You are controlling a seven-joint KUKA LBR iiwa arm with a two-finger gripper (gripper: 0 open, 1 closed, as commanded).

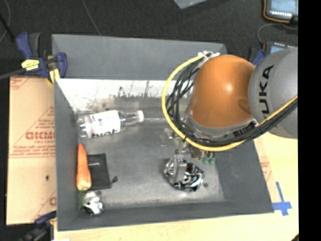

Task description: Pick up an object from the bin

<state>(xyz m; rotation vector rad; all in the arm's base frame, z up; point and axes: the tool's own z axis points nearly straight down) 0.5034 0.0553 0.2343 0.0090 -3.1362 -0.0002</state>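
The claw [181,158] is seen low in the bin [150,197], hung beneath the arm's orange cover [220,92] and largely masked by it and by the looped cables. How wide the claw stands cannot be told, and nothing can be made out as gripped in it.

Directly beneath the claw lies a crumpled, shiny black-and-white thing [184,177], perhaps foil or a wrapper. It is judged to be the thing in hand, since nothing else lies close. Well away from the claw, across bare floor on the side opposite the arm, a black block [98,170] is laid with a carrot [83,167] against its outer edge. Beyond them a small white-and-black thing [92,204] is lodged in the corner. A clear bottle [108,123] is laid on its side by the back wall, also well apart from the claw.

For the step to be done well, the claw should be brought straight down, centred over the bulk of the crumpled thing rather than over a loose edge. The thing is judged light and springy, so the claw should be closed near the floor, and the hold checked before much height is gained.
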